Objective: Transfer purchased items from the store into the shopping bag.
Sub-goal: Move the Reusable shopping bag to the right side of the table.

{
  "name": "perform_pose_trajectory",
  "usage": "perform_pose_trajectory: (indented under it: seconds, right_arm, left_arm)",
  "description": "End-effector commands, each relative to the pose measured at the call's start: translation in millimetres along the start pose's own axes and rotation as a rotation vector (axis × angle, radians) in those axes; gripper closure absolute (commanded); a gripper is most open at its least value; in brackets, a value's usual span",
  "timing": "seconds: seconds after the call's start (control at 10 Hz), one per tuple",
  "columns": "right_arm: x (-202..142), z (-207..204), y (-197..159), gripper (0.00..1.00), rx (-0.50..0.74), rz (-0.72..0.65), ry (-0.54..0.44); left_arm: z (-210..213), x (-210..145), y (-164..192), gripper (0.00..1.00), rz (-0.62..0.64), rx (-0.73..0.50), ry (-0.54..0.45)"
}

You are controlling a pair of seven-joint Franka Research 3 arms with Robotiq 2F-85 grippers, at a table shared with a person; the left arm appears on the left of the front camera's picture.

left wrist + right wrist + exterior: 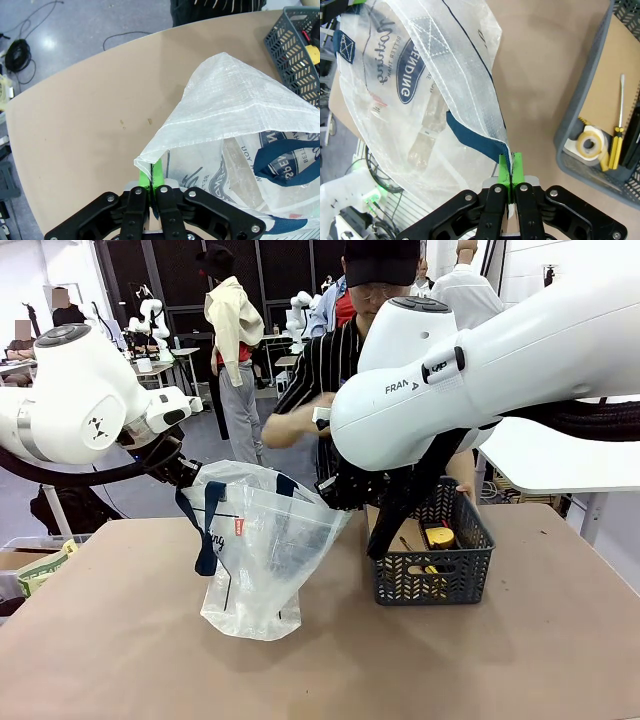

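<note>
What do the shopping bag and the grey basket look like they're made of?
The shopping bag: likely woven plastic, translucent and slightly glossy; a fine weave grid shows. The basket: probably moulded hard plastic, matte dark grey, with a regular lattice of holes.

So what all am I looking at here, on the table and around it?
shopping bag: one, see-through white with navy handles and lettering, standing mid-table
basket: one, dark grey, on the table right of the bag
cardboard packet: one, tan, lying in the basket
tape roll: one, white and yellow, in the basket
screwdriver: one, yellow handle, beside the tape roll
table: one, tan
person: one, striped shirt, far side, behind the basket
left gripper: one, black with green pads, shut on the bag's rim
right gripper: one, same colours, shut on the opposite rim
</note>
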State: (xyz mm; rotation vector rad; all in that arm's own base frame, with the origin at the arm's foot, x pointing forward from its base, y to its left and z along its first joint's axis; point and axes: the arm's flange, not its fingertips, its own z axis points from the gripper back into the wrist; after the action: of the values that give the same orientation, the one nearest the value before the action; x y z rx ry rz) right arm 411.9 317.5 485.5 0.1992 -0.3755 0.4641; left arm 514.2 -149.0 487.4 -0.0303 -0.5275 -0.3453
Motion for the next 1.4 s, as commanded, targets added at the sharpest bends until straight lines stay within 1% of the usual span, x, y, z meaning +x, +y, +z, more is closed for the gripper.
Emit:
perform_pose_trajectory:
  seconds: [0.0, 1.3]
  right_arm:
    - [0.0, 0.3, -0.7, 1.0, 0.003, -0.006, 0.001]
    - [0.0, 0.3, -0.7, 1.0, 0.003, -0.006, 0.001]
  left_arm:
    - [3.0, -3.9, 4.2, 1.0, 0.017, 0.008, 0.0]
    - [3.0, -3.9, 4.2, 1.0, 0.017, 0.008, 0.0]
